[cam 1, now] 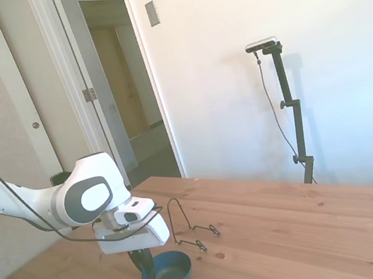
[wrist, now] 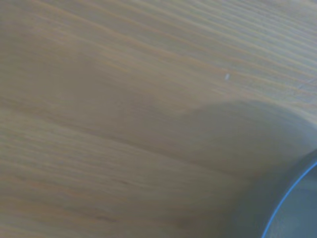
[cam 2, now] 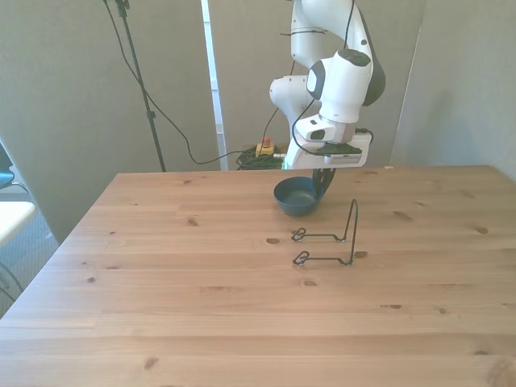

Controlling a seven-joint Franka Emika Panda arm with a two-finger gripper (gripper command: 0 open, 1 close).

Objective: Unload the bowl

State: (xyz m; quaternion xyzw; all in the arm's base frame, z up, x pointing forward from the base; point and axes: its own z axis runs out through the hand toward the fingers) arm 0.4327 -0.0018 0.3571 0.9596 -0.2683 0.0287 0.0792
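A wooden table [cam 2: 201, 306] fills most of the front and wrist views, with a white robot arm [cam 2: 343, 81] reaching down over its far side in the front view. Below the arm's wrist, the gripper [cam 1: 142, 260] points down at the rim of the bowl [cam 1: 167, 274], which sits upright on the tabletop. One dark finger appears to dip just inside the bowl's edge, so the gripper seems to be pinching the rim, though contact is hard to confirm. Beside the bowl, toward the front view's right, stands a thin black wire rack [cam 2: 332, 239], apart from the bowl and holding nothing. The wrist view shows only blurred wood grain and a sliver of the bowl's blue rim [wrist: 292, 208].

The bowl already looks off the rack, so the risks lie in the release. If the fingers part while the bowl is tilted, it could rock or slide. If the arm lifts before letting go, the bowl may be dragged or tipped. A sideways retreat could catch the rack and knock it over.
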